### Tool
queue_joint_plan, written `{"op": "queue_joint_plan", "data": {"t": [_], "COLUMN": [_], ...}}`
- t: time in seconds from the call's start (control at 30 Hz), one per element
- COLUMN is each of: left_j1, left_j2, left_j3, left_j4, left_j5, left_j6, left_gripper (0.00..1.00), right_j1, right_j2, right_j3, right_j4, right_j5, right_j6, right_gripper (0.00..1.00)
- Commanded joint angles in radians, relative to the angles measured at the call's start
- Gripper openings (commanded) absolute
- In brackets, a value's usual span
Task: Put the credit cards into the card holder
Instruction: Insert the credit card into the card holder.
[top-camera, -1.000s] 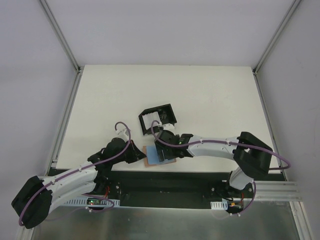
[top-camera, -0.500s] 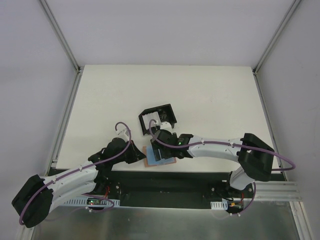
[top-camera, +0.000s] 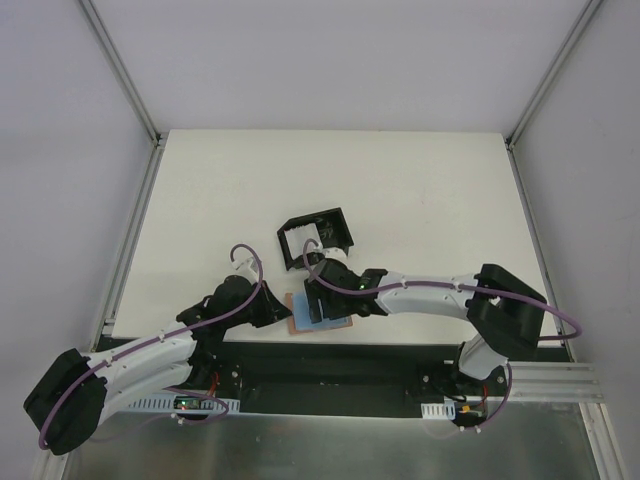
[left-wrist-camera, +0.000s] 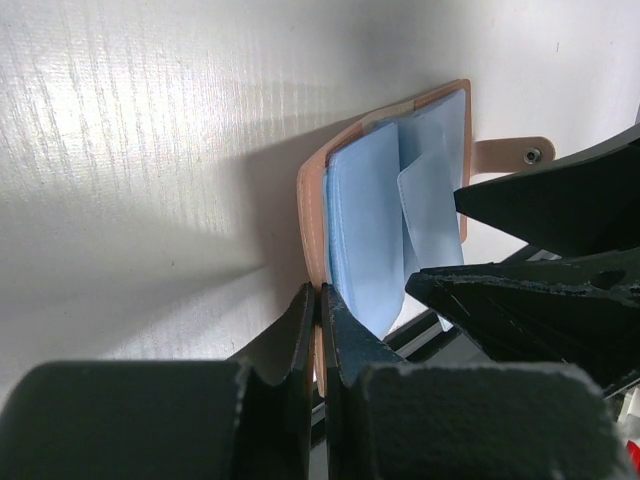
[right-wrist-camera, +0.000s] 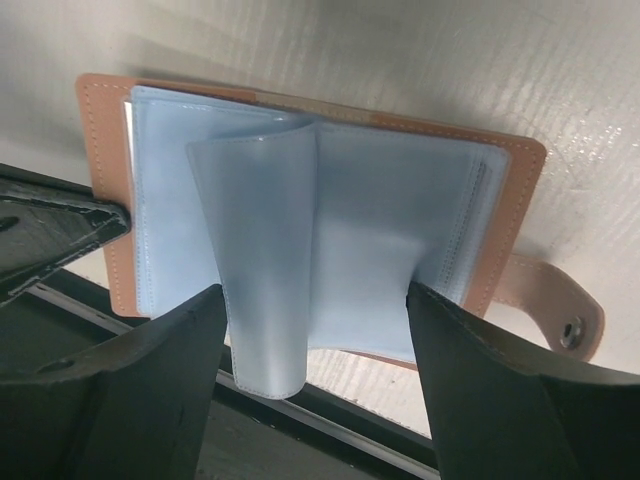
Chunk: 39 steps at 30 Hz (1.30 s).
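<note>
The tan card holder lies open at the table's near edge, its light blue stitched sleeves showing; one sleeve curls up. I cannot tell any separate credit card from the sleeves. My left gripper is shut on the card holder's left cover edge; it also shows in the top view. My right gripper is open just above the sleeves, the curled sleeve between its fingers without touching them. In the top view it sits over the card holder.
A black box frame with white pieces stands just behind the card holder. The card holder's snap strap sticks out to the right. The table's front edge and the dark rail lie right below the card holder.
My right gripper has shifted slightly over the card holder. The card holder and my left gripper have stayed in place.
</note>
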Motion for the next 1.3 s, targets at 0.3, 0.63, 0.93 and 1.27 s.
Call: {"op": "queue_joint_plan", "data": {"t": [0.3,0.63,0.93,1.27], "left_j1": [0.000,0.000,0.000,0.000], "left_j2": [0.035,0.068,0.072,0.052], "left_j3": [-0.045,-0.091,-0.088,-0.074], "left_j4": [0.024,0.056,0.047,0.057], "left_j5": [-0.029,-0.069,-0.075,-0.055], "left_j6": [-0.039,-0.095,-0.091,-0.054], "left_gripper": [0.00,0.00,0.00,0.00], "right_j1": [-0.068,-0.061,-0.056,-0.102], "right_j2": [0.015,0.028,-0.190,-0.212], "right_j3": [-0.104,-0.077,-0.150,-0.201], "right_j4": [0.384,0.606,0.489,0.256], "right_j5": [-0.287,-0.519,-0.305,-0.131], "right_j6": [0.054,0.019,-0.053,-0.003], "right_gripper": [0.73,0.72,0.74,0.75]}}
